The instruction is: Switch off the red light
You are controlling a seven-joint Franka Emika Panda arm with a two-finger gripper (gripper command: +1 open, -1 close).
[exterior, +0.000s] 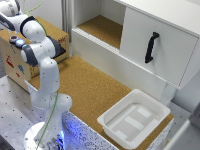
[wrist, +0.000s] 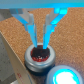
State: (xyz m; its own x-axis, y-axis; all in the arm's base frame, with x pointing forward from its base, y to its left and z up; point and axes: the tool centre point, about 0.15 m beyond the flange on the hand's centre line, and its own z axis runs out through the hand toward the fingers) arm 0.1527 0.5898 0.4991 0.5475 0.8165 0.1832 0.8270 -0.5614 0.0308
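Observation:
In the wrist view the red light (wrist: pixel 40 55) is a round red button in a metal ring, set on a cork surface. My gripper (wrist: pixel 40 47) stands right over it, with both fingertips (wrist: pixel 34 44) still a little above the button. The fingers are close together with only a narrow gap, and they hold nothing. The red button looks dark. In the exterior view the arm (exterior: pixel 42 55) reaches to that view's far left over a wooden box (exterior: pixel 15 62); the hand is cut off at the frame's edge and the button is visible.
A lit blue button (wrist: pixel 63 76) sits close beside the red one. The exterior view shows a cork tabletop (exterior: pixel 90 85), a white tray (exterior: pixel 134 119) at its front right, and a white cabinet with a black handle (exterior: pixel 150 47) at the back right.

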